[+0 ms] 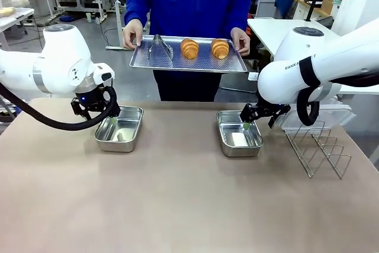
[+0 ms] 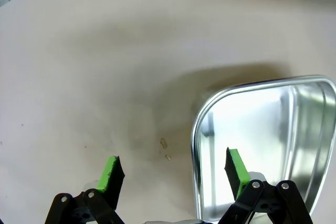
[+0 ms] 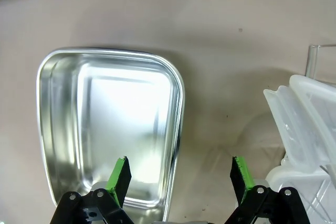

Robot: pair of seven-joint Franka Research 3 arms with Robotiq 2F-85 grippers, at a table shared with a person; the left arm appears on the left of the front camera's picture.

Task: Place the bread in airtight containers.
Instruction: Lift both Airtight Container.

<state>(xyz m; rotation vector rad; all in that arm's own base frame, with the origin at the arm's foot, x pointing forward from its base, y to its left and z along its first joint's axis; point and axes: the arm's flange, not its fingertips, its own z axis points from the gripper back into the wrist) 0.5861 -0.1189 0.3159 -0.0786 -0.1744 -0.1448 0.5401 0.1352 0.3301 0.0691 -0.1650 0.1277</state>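
Two golden croissants [image 1: 189,48] [image 1: 219,48] lie on a perforated metal tray [image 1: 231,63] that a person holds with both hands at the far side. Two steel tins stand on the table with nothing in them: one on the left [image 1: 120,129] [image 2: 273,140], one on the right [image 1: 238,134] [image 3: 105,124]. My left gripper [image 1: 111,118] [image 2: 173,176] hangs open over the left tin's edge, one finger inside the rim and one outside. My right gripper [image 1: 249,124] [image 3: 179,177] is open too, straddling the right tin's side wall.
Metal tongs [image 1: 159,47] lie on the tray beside the croissants. A wire rack [image 1: 320,144] stands at the table's right, with clear plastic lids [image 1: 308,118] [image 3: 310,129] stacked behind it. The brown tabletop [image 1: 177,199] spreads wide toward the front.
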